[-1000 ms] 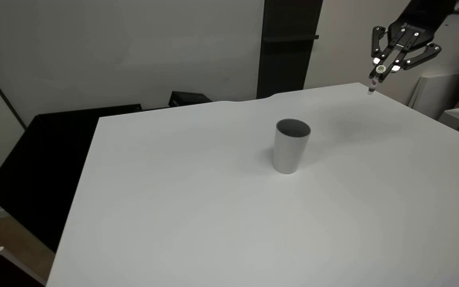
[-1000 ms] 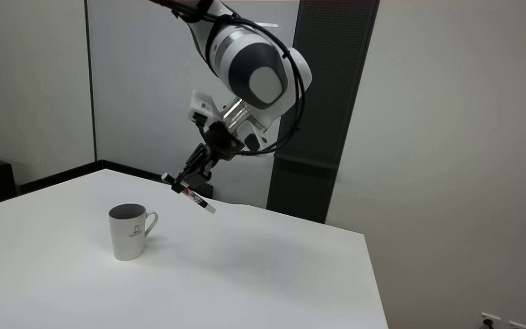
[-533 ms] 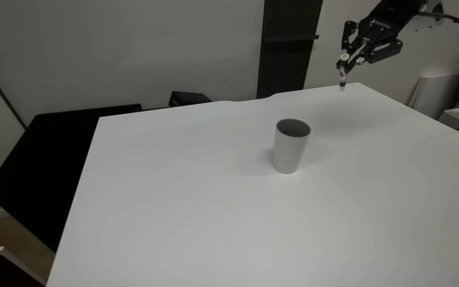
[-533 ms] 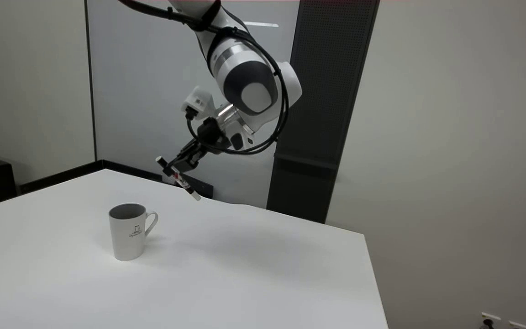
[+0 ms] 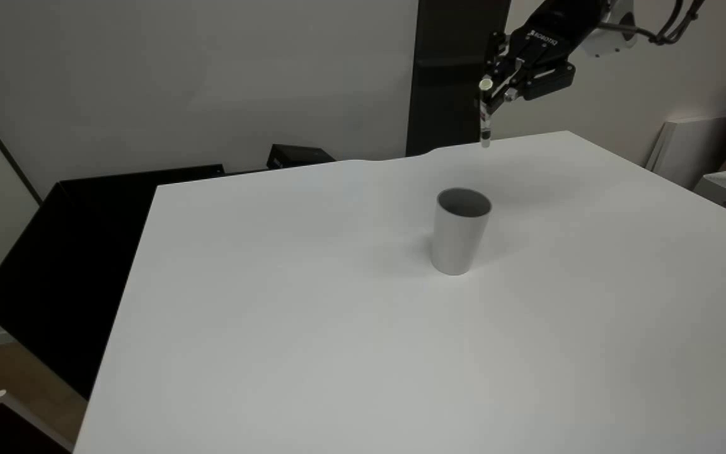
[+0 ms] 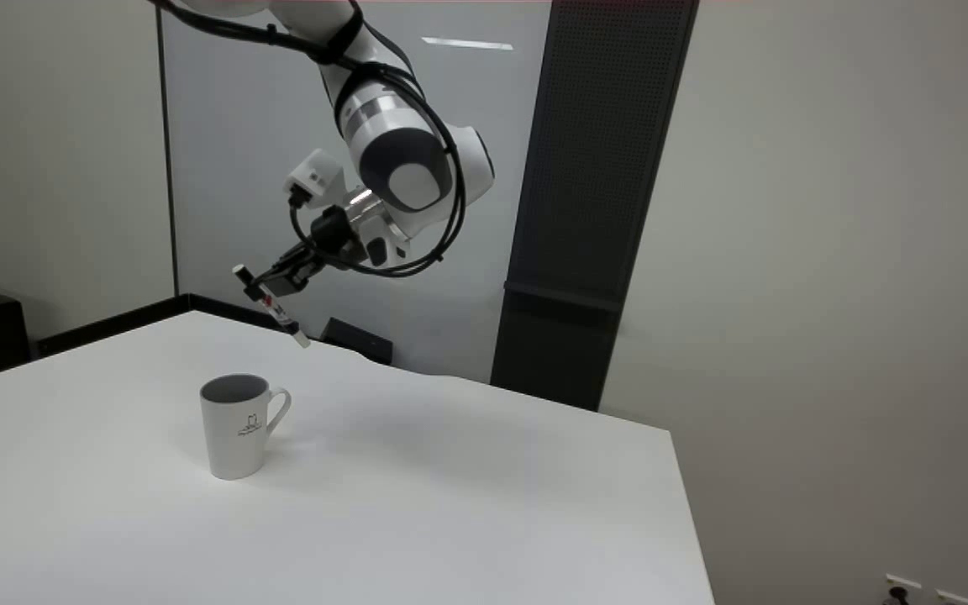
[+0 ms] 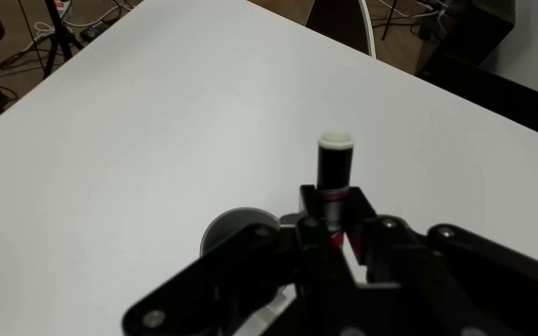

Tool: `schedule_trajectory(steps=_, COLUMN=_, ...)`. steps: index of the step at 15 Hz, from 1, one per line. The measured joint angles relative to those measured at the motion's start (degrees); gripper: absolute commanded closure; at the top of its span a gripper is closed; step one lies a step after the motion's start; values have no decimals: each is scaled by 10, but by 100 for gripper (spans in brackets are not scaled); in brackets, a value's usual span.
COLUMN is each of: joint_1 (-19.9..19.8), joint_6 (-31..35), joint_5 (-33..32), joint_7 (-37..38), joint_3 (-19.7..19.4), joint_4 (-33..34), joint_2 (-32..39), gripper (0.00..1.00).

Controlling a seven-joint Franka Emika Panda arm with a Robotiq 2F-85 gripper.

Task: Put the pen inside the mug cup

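The mug cup (image 5: 456,246) is light grey-white with a dark inside and stands upright on the table. A handle and a small dark drawing show on the mug cup in an exterior view (image 6: 234,437). My gripper (image 5: 493,101) is shut on the pen (image 5: 485,123), well above the table and behind the mug cup. The pen (image 6: 276,309) hangs tilted, with its white-tipped dark end above the fingers and its body below. In the wrist view the pen (image 7: 335,165) stands between the fingertips (image 7: 333,200). The mug cup (image 7: 231,226) is partly hidden behind a finger there.
The white table (image 5: 262,328) fills most of the scene. A black box-like object (image 6: 358,339) is past its far edge. A dark panel (image 5: 457,69) stands at the wall. Cables and a stand (image 7: 61,37) are on the floor beyond the table.
My gripper has moved left in both exterior views with the pen in it, and is now nearer the mug cup. The pen hangs more upright. The mug cup has not moved.
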Motion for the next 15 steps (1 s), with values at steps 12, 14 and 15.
schedule_trajectory(steps=12, joint_1=36, joint_6=-15, joint_5=17, joint_7=58, joint_3=12, joint_4=-1, joint_2=28, gripper=93)
schedule_trajectory(steps=14, joint_1=36, joint_6=-15, joint_5=19, joint_7=61, joint_3=12, joint_4=-3, joint_2=32, gripper=93)
schedule_trajectory(steps=15, joint_1=36, joint_6=-15, joint_5=20, joint_7=62, joint_3=12, joint_4=-3, joint_2=35, gripper=93)
